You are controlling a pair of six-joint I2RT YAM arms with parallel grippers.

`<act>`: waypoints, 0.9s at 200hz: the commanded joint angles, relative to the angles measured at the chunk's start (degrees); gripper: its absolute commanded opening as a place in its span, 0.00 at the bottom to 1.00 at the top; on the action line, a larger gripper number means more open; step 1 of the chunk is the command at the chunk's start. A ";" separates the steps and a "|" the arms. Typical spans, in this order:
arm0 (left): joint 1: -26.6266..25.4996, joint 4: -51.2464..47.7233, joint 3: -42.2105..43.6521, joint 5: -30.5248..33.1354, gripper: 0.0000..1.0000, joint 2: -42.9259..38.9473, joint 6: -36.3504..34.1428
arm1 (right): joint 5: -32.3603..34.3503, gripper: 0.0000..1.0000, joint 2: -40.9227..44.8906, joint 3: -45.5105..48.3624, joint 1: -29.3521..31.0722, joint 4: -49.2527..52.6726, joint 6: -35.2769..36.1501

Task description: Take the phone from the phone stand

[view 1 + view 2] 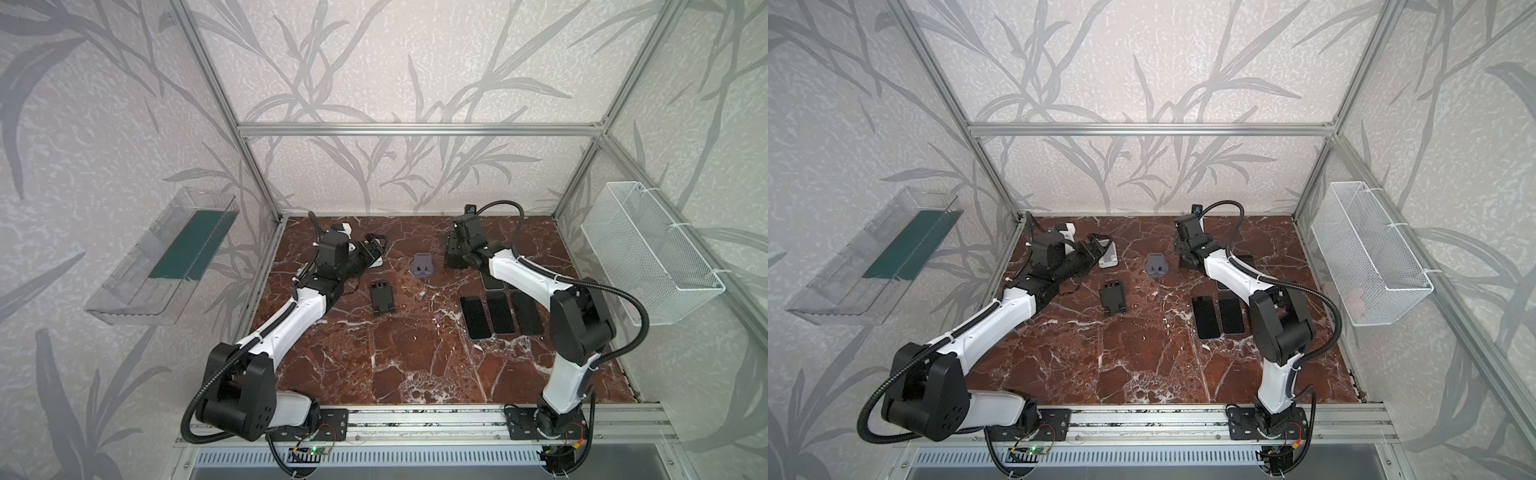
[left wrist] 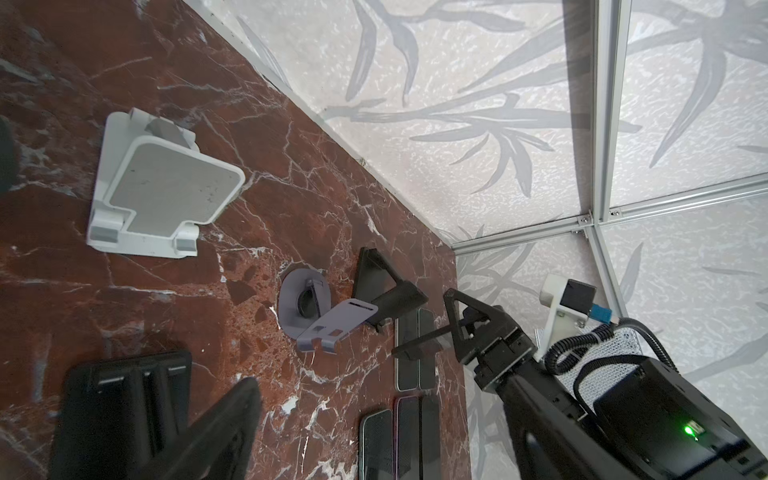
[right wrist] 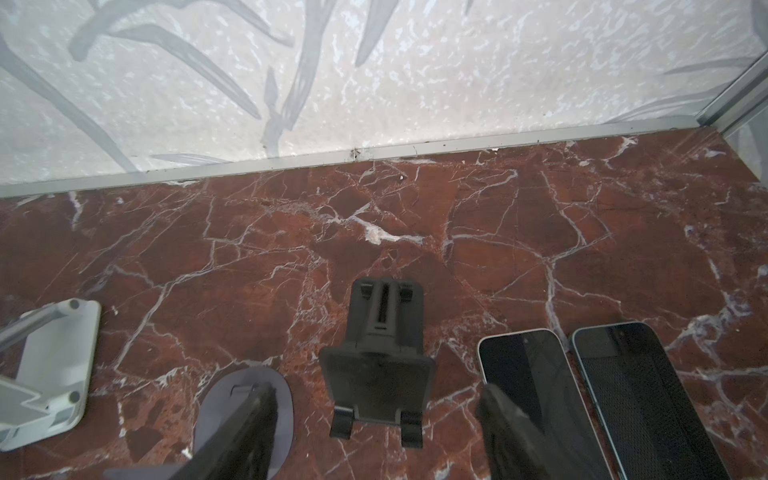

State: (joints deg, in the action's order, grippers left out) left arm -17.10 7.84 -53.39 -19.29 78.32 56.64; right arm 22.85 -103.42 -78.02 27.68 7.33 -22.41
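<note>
In both top views the right arm (image 1: 528, 270) covers most of the back phones (image 1: 491, 282) near the right edge of the desk (image 1: 415, 361); the left arm (image 1: 299, 307) hides most of the white stand (image 1: 1109, 259). The left wrist view blurs and crops a black stand (image 2: 124, 407).

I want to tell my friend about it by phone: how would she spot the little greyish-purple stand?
Start with the red marble table and look at its far half, near the middle. The greyish-purple stand sits there with nothing on it. A white stand is farther left, a black stand nearer the front, and a second black stand to its right. It alone has a round flat base.
</note>
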 commanded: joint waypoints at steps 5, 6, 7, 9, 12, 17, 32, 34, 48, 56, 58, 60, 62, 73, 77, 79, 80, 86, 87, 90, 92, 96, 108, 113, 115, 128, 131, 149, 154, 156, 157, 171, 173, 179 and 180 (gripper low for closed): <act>-2.38 1.48 0.82 -0.74 0.92 1.38 0.49 | 0.27 0.63 8.76 6.02 1.29 -2.34 -0.38; -2.48 1.48 0.78 -0.74 0.92 1.43 0.53 | 0.27 0.63 8.98 6.29 1.35 -2.33 -0.41; -2.62 1.53 0.80 -0.75 0.92 1.45 0.51 | 0.26 0.63 9.22 6.65 1.38 -2.33 -0.47; -2.88 1.47 0.78 -0.77 0.92 1.56 0.38 | 0.24 0.63 9.73 7.24 1.47 -2.39 -0.62; -3.31 1.41 0.77 -0.74 0.92 1.79 0.28 | 0.18 0.63 10.47 8.15 1.55 -2.50 -0.76; -3.89 1.24 0.67 -0.61 0.92 2.10 0.15 | 0.03 0.63 11.68 9.48 1.79 -2.58 -1.08; -5.81 0.95 0.43 -0.91 0.91 3.13 0.11 | 0.26 0.62 14.73 13.39 2.78 -2.41 -1.23; -6.00 0.95 0.40 -0.97 0.91 3.21 0.06 | 0.37 0.62 15.22 13.74 2.96 -2.32 -1.23; -6.77 0.70 -0.01 -1.53 0.91 4.25 0.13 | 0.62 0.62 17.75 16.75 3.88 -1.65 -2.02; -7.01 0.64 -0.10 -1.71 0.91 4.63 0.14 | 0.38 0.62 19.37 18.49 4.31 -1.55 -2.81; -7.05 0.61 -0.06 -1.65 0.91 4.64 0.14 | 0.31 0.62 19.67 18.82 4.38 -1.54 -2.96; -7.02 0.54 -0.05 -1.66 0.91 4.71 0.14 | 0.32 0.62 19.97 19.21 4.57 -1.53 -2.98; -7.05 0.52 -0.05 -1.59 0.91 4.73 0.14 | 0.30 0.62 20.31 19.59 4.73 -1.47 -3.05; -6.98 0.36 -0.07 -1.47 0.91 4.77 0.09 | 0.82 0.62 21.63 20.78 5.52 -0.42 -3.29; -7.06 0.26 -0.05 -1.38 0.91 4.75 0.05 | 0.93 0.62 22.05 21.21 5.77 -0.29 -3.40; -7.07 0.25 -0.10 -1.37 0.91 4.74 0.03 | 0.89 0.62 22.28 21.47 5.84 -0.25 -3.44; -7.07 0.25 -0.16 -1.37 0.91 4.73 -0.01 | 0.89 0.62 22.42 21.58 5.87 -0.23 -3.43; -7.06 0.11 -0.21 -1.34 0.91 4.65 -0.12 | 0.87 0.62 23.07 22.21 6.11 0.03 -3.74; -7.02 0.09 -0.17 -1.31 0.91 4.60 -0.12 | 0.88 0.62 23.16 22.38 6.13 0.04 -3.80; -7.01 0.01 -0.21 -1.28 0.91 4.50 -0.19 | 0.82 0.62 23.43 22.66 6.16 0.15 -4.00; -7.03 -0.01 -0.20 -1.21 0.91 4.41 -0.25 | 0.80 0.62 23.61 22.83 6.20 0.18 -4.16; -7.04 -0.08 -0.14 -1.06 0.91 4.32 -0.33 | 0.64 0.62 23.97 23.15 6.27 0.22 -4.42; -7.06 -0.45 -0.23 -0.68 0.91 3.96 -0.64 | 0.44 0.62 24.53 23.38 6.69 0.83 -4.66; -7.01 -0.51 -0.23 -0.59 0.91 3.90 -0.66 | 0.44 0.62 24.62 23.35 6.90 1.05 -4.61; -6.99 -0.60 -0.23 -0.60 0.91 3.91 -0.66 | 0.44 0.62 24.65 23.35 7.00 1.09 -4.58; -6.98 -0.63 -0.32 -0.74 0.91 3.92 -0.66 | 0.61 0.62 24.88 23.31 7.64 1.50 -4.61; -7.03 -0.56 -0.32 -0.75 0.91 3.96 -0.66 | 0.62 0.62 24.92 23.34 7.77 1.60 -4.72; -7.06 -1.07 -0.53 -0.45 0.91 3.85 -0.85 | 0.65 0.62 25.11 23.44 8.91 1.61 -5.25; -7.00 -1.25 -0.57 -0.33 0.91 3.73 -1.06 | 0.62 0.62 25.03 23.36 9.22 1.76 -5.27; -6.92 -1.33 -0.58 -0.32 0.91 3.69 -1.13 | 0.62 0.62 25.02 23.29 9.34 1.84 -5.34; -6.90 -1.38 -0.62 -0.31 0.91 3.68 -1.16 | 0.66 0.62 25.02 23.27 9.42 1.87 -5.35; -6.61 -1.85 -0.92 -0.31 0.91 3.20 -1.39 | 1.09 0.62 25.15 23.17 10.46 2.07 -5.44; -6.60 -1.99 -0.99 -0.27 0.91 3.08 -1.43 | 1.20 0.62 25.12 23.17 10.64 2.07 -5.45; -6.44 -2.28 -1.11 -0.10 0.91 2.75 -1.66 | 1.74 0.62 25.19 23.09 11.29 2.35 -5.38; -6.36 -2.29 -1.11 -0.07 0.91 2.69 -1.68 | 1.79 0.62 25.19 23.09 11.36 2.43 -5.37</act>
State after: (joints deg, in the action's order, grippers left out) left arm -24.08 7.11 -53.39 -20.23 82.98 56.16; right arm 22.48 -80.34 -54.43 37.15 9.41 -27.00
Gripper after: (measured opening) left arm 0.911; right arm 0.736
